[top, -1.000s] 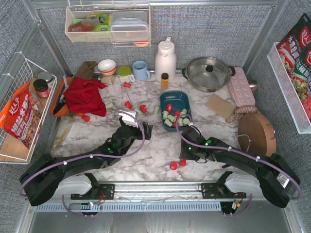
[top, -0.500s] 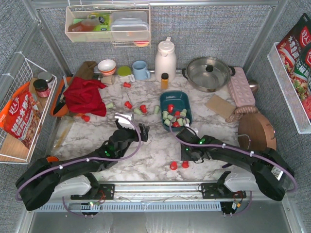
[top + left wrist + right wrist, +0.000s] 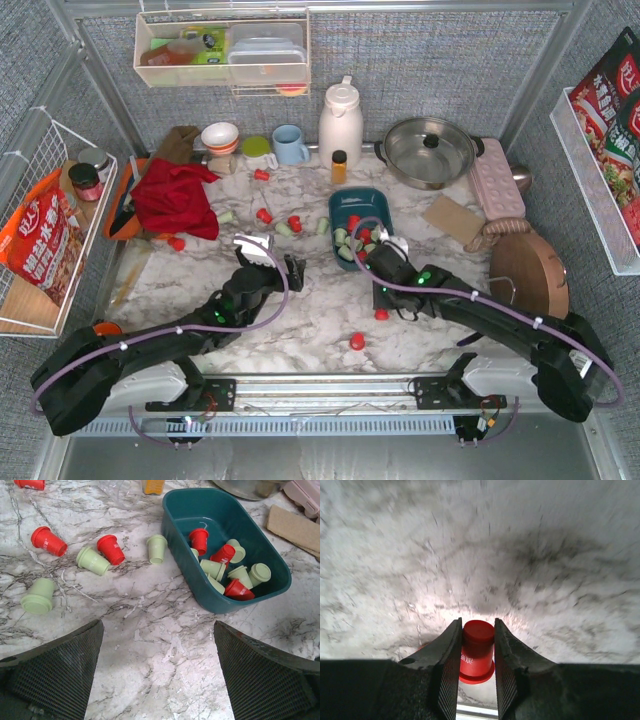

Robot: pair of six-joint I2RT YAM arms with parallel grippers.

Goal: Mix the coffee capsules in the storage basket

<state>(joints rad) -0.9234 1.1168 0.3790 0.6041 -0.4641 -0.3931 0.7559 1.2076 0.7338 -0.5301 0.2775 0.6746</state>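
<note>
a: what did the right gripper [image 3: 478,626] have?
b: it was closed on one red capsule [image 3: 477,652]. a finger pressed on each side, and the capsule's small end pointed away. the marble table [image 3: 520,555] under it looked smeared, so i could not see more there.
a: could you see that grip from above?
b: not well. the arm lay over its own fingers. a red spot [image 3: 381,314] showed just by the wrist, and i could not tell if it was the held one. a lone red capsule [image 3: 357,341] lay on the table, closer to the arm bases.
a: and the left gripper [image 3: 157,630]?
b: wide open, with nothing in it. only bare table lay between its fingers.
a: where was the storage basket [image 3: 220,605]?
b: a bit farther out, ahead of the left gripper and to its right. from above, the right arm covered its near end.
a: what was inside?
b: red and green coffee capsules [image 3: 235,577] in a heap. some lay under others, so i could not count them.
a: any outside?
b: yes, loose capsules [image 3: 111,550], red and green, lay on the table left of the basket. one at the far edge of the left wrist view was cut off.
</note>
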